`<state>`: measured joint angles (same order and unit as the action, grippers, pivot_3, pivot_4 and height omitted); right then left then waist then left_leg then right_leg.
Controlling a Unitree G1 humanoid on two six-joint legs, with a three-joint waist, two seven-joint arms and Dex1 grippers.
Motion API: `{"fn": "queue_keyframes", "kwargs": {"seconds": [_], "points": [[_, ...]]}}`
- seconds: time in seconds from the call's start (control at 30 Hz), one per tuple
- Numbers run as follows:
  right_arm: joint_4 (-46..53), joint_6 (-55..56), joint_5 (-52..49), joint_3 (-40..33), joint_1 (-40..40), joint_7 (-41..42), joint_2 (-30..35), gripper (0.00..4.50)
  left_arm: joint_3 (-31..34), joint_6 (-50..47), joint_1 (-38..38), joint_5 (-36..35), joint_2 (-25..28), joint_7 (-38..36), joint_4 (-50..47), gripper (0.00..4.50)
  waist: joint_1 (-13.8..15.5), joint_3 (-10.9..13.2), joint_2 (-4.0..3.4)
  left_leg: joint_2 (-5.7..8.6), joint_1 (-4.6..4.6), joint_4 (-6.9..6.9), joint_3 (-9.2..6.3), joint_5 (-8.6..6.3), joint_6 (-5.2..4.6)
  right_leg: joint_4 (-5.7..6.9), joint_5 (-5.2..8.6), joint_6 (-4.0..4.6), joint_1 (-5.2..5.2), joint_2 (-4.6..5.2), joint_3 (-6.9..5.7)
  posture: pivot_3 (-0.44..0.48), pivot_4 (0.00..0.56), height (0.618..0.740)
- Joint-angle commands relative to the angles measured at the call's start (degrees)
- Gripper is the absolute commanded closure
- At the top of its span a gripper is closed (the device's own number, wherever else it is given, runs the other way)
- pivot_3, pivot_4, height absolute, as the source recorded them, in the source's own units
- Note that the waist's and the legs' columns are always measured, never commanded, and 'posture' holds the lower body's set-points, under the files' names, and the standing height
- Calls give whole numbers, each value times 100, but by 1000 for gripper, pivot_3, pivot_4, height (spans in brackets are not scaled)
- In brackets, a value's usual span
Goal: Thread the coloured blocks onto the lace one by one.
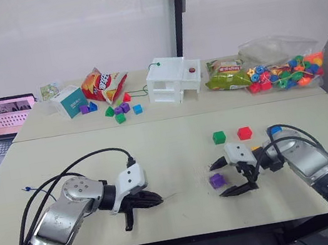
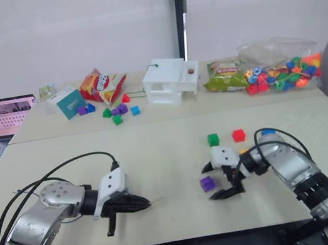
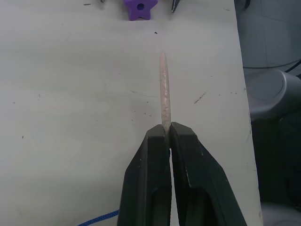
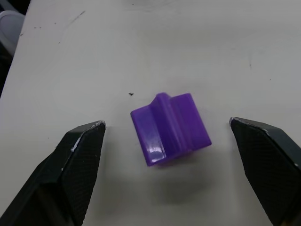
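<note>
Two grippers are set facing each other low over the near table [image 1: 169, 153], and each posture seems chosen for the threading. By the left gripper [image 3: 168, 136] the pale stiff tip [image 3: 163, 89] of the lace [image 3: 99, 219] is pinched tightly between the closed fingers, with most of the tip left projecting forward; held so, it is aimed like a needle toward the purple block [image 3: 139, 8] ahead of it, while a short run of dark blue cord is seen trailing behind the fingers. The right gripper [image 4: 167, 129] is spread wide and empty, its two fingers straddling the purple block [image 4: 170, 128] without touching it; the block rests on the table between them, so that a closing of the jaws would likely take it by two opposite faces. A hole is seen in the block's face turned toward the lace tip, which would suit being pierced once lifted. Behind the right gripper the green block [image 1: 219, 137] and the red block [image 1: 245, 133] sit side by side, and a blue block [image 1: 274, 130] is partly seen past the wrist; none appears to be threaded yet. Well apart, on the far table [image 1: 168, 112], a white box [image 1: 173, 79], snack bags [image 1: 102, 84], a clear bag of beads [image 1: 283, 70] and other small blocks [image 1: 119, 111] are left untouched.
</note>
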<state>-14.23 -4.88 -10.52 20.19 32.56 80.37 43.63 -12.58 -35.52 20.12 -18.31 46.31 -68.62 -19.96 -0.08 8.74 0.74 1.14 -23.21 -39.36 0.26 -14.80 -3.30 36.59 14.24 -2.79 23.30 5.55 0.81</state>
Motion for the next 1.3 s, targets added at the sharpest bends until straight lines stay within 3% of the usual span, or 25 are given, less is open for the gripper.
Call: {"fn": "queue_keyframes", "kwargs": {"seconds": [0.03,0.23,0.6,1.3], "points": [[-71,284,-7,-153,59,132,-130,1142,-10,-20,41,-75,37,30,-238,4500,-6,0,0,-1,0,0,0,0,0,1,0,0,0,-1,0,0,150,740],[274,79,-15,-353,-301,-245,-305,3136,-189,-141,206,-59,-1,34,-273,4500,20,0,0,3,0,0,-1,0,1,8,0,1,3,4,2,0,150,740],[2430,-1627,-90,-486,-1348,-1311,-488,3140,-1063,-811,939,185,-348,232,-58,4500,57,0,0,3,0,0,-3,1,3,13,0,1,3,-3,3,0,150,740],[2631,-1892,127,-204,-1278,-1524,-474,3140,-1951,-1083,1823,692,-582,175,248,4500,55,0,1,4,3,-5,-3,3,4,12,0,0,-1,-11,1,0,150,740]]}}
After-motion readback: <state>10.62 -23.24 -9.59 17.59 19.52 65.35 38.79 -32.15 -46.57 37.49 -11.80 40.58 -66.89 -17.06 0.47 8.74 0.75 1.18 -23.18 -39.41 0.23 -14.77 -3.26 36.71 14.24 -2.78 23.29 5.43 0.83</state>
